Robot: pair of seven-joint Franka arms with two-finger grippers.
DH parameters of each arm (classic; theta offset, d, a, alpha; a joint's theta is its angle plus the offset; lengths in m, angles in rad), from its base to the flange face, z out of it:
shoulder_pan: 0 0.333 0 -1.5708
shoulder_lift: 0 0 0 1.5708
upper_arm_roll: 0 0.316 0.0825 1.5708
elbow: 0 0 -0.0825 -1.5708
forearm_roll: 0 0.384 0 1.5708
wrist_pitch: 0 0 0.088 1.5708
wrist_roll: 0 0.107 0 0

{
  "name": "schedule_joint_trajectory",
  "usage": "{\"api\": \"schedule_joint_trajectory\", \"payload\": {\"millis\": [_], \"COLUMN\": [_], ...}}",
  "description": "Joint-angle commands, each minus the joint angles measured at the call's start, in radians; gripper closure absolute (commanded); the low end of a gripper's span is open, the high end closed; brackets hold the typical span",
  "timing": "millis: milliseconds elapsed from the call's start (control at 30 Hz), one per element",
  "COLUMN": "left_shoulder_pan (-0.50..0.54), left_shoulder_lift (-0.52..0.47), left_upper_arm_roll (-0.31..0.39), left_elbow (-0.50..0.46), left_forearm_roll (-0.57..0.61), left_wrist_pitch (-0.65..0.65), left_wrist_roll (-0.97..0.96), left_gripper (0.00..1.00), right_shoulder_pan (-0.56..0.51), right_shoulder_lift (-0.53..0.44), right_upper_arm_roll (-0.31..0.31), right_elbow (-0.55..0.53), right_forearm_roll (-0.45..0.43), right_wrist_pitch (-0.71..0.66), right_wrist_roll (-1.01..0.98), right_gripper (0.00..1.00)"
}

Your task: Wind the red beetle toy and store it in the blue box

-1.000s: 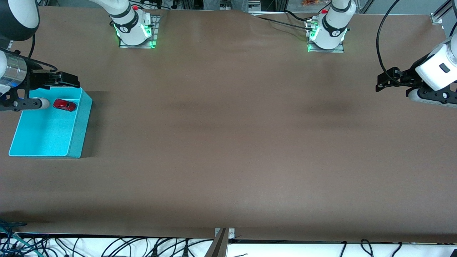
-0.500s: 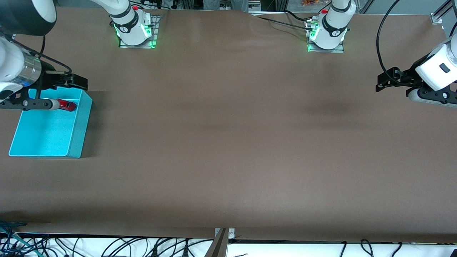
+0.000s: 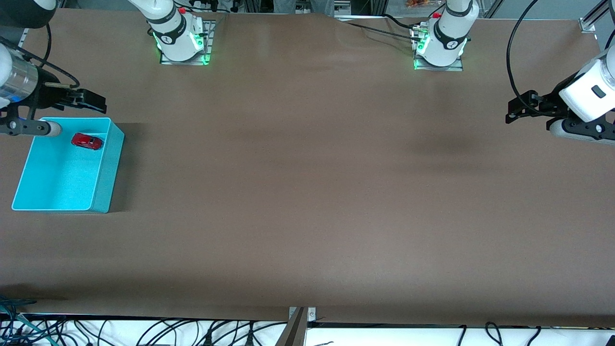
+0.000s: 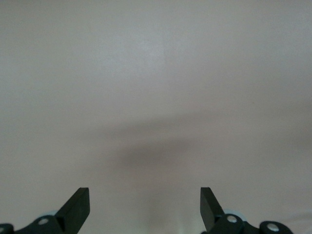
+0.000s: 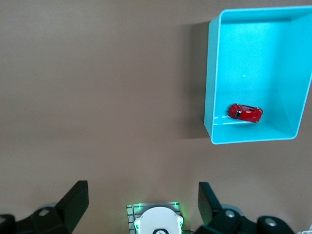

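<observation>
The red beetle toy (image 3: 87, 141) lies on the floor of the blue box (image 3: 57, 182), in the corner farthest from the front camera. My right gripper (image 3: 95, 101) hangs open and empty in the air over the table just past the box's rim on the bases' side. The right wrist view looks down from high on the box (image 5: 258, 53) and the toy (image 5: 245, 112), with the right gripper (image 5: 142, 190) open. My left gripper (image 3: 515, 109) waits open and empty above the table at the left arm's end; the left wrist view shows it (image 4: 145, 192) over bare table.
The brown table cover (image 3: 307, 192) is bare across the middle. The two arm bases (image 3: 181, 41) (image 3: 439, 45) stand along the edge farthest from the front camera. Cables hang below the table's near edge (image 3: 192, 331).
My right gripper had swung over the toy and partly hid it; it has drawn back toward the bases' side and the toy shows whole. The toy, box and left arm have not moved.
</observation>
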Motion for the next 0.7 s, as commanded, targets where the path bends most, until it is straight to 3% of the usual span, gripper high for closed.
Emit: {"api": "schedule_joint_trajectory", "payload": {"millis": [0,667], "left_shoulder_pan": [-0.005,-0.005], "left_shoulder_lift": [0.011,0.011], "left_upper_arm_roll": [0.001,0.001], "left_elbow": [0.031,0.031], "left_forearm_roll": [0.022,0.024], "left_wrist_pitch": [-0.024,-0.025], "left_wrist_roll": [-0.008,-0.008], "left_gripper": [0.0,0.0], "right_shoulder_pan": [-0.028,-0.031], "right_shoulder_lift": [-0.03,-0.022], "right_upper_arm_roll": [0.032,0.015], "right_elbow": [-0.036,-0.021], "right_forearm_roll": [-0.002,0.001], "right_wrist_pitch": [0.009,0.002], "right_wrist_roll": [0.031,0.022], "right_gripper": [0.0,0.0]}}
